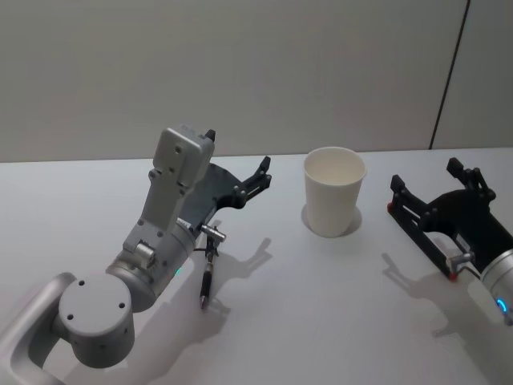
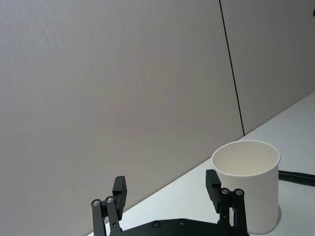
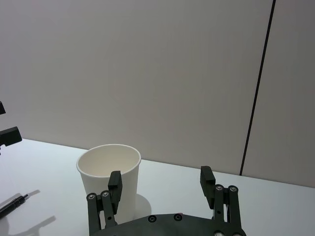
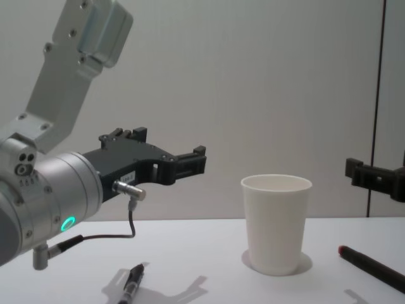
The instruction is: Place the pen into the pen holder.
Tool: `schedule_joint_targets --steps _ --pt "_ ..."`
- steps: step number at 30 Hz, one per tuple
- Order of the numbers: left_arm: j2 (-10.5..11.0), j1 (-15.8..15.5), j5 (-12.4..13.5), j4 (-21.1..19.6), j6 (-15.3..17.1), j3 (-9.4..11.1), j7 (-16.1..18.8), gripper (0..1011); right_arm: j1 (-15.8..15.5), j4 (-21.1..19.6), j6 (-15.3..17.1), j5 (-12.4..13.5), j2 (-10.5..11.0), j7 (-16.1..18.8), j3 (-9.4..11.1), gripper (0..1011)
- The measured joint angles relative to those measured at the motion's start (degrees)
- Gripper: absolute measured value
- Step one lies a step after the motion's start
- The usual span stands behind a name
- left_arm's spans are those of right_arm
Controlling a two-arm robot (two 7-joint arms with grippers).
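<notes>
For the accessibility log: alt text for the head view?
An empty white paper cup stands upright on the table; a black pen lies left of the cup, beside the left arm. The left pincer and right pincer, both open, flank the cup.

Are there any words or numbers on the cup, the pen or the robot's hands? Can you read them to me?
None: there are no words, numbers or signs clear enough to read here.
The pen holder is plain white, with no print.
The pen is dark; any marking on it is too small to tell.
The left gripper and the right gripper, both open, are black; the left one has a small white label, too small to read.
</notes>
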Motion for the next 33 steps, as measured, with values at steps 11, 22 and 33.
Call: schedule_joint_targets --steps 11,22,33 --pt "0.0 0.0 0.0 0.0 0.0 0.0 0.0 1001 0.0 0.0 0.0 0.0 0.0 0.0 0.0 1001" --pt "0.0 0.0 0.0 0.0 0.0 0.0 0.0 1001 0.0 0.0 0.0 0.0 0.0 0.0 0.0 1002" --pt "0.0 0.0 0.0 0.0 0.0 0.0 0.0 1001 0.0 0.0 0.0 0.0 0.0 0.0 0.0 1001"
